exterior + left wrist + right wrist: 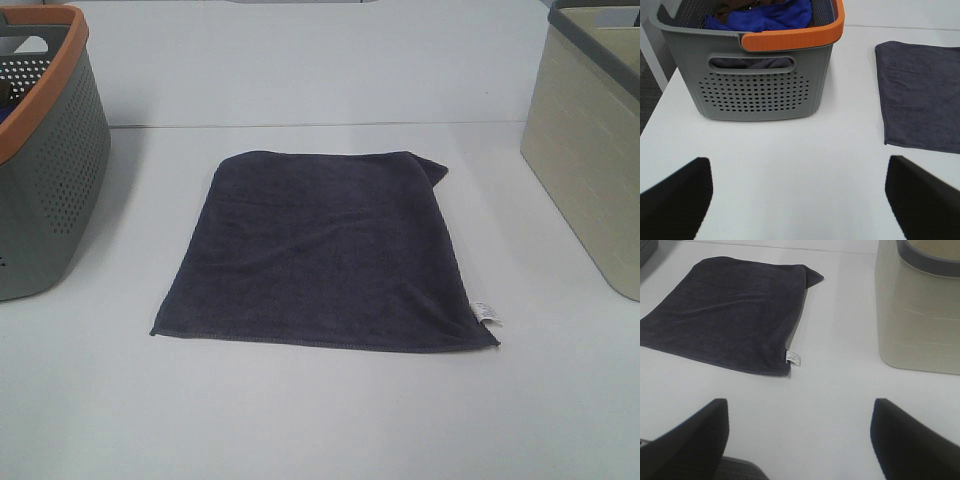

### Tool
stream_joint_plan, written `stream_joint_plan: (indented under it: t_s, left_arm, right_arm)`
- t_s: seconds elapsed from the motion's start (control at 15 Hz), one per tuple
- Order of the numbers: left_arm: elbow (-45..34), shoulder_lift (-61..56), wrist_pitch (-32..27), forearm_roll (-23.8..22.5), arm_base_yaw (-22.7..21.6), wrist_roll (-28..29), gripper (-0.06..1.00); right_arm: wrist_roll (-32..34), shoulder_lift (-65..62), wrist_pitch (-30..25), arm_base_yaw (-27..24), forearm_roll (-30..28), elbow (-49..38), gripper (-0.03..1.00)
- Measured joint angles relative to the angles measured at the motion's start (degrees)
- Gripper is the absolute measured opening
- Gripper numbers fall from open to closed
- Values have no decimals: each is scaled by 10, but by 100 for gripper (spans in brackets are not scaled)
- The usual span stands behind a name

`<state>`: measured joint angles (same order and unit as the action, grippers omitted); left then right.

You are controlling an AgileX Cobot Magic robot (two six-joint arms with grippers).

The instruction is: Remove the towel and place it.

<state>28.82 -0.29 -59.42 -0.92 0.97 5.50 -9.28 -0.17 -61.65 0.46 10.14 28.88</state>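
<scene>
Between the two baskets, on the white table [320, 420], lies the towel [325, 250], a dark charcoal terry cloth, roughly rectangular, spread flat with stitched hems. Its long axis runs from the near edge toward the far one. One far corner, on the side of the beige basket, is folded over; a small white tag [484, 313] sticks out at the near corner on that same side.

Left of the towel stands a grey perforated plastic basket with an orange rim [45, 170], holding blue and brown cloths. Right of the towel stands a beige plastic basket with a grey rim [590, 150].

Neither arm shows in the high view. The left gripper [800, 197] has its jaws wide and empty, with the towel ahead and off toward the right arm's side. The right gripper [799, 437] is likewise wide and empty, with the tagged corner just ahead. The right arm looks nearer, so that corner seems the natural grasp.
</scene>
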Motion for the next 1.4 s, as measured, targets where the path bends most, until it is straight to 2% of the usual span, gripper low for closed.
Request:
stream_joint_plan:
  t_s: [1.4]
  left_arm:
    - [0,0,0,0,-2,0,88]
  right_arm:
    - [0,0,1,0,0,0,77]
